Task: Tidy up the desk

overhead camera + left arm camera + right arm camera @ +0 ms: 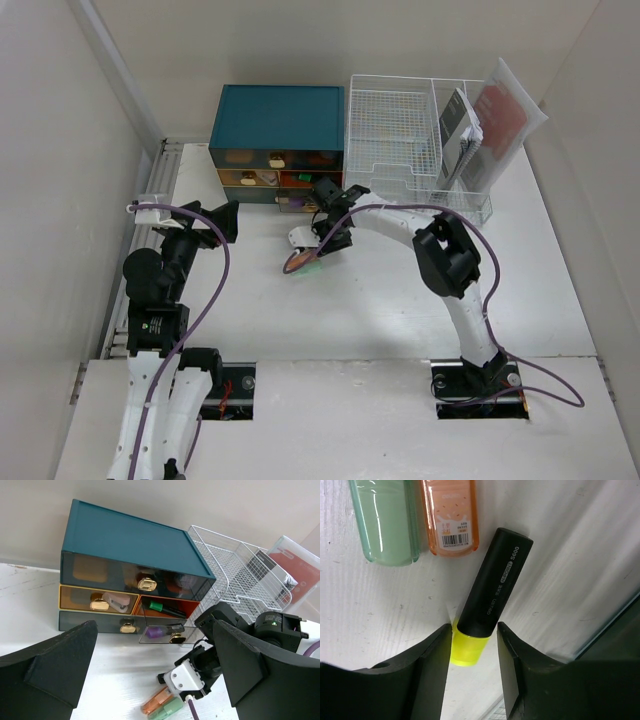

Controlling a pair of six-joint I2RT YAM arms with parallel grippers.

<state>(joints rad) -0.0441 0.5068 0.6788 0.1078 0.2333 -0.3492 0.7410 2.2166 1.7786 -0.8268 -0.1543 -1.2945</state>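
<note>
Lab cell: white-walled desk (380, 300)

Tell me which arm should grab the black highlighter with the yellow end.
Right. The right fingers sit open on either side of the highlighter lying on the desk. The left fingers are open too, but off to the left.

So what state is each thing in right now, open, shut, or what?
Left gripper: open, holding nothing.
Right gripper: fingers either side of the highlighter; grip unclear.
Highlighter: capped, lying on the desk.
Green marker: lying flat on the desk.
Orange marker: lying flat beside it.
Top drawer: shut.
Middle right drawer: pulled out.
Rack: notebook standing in its right slot.
</note>
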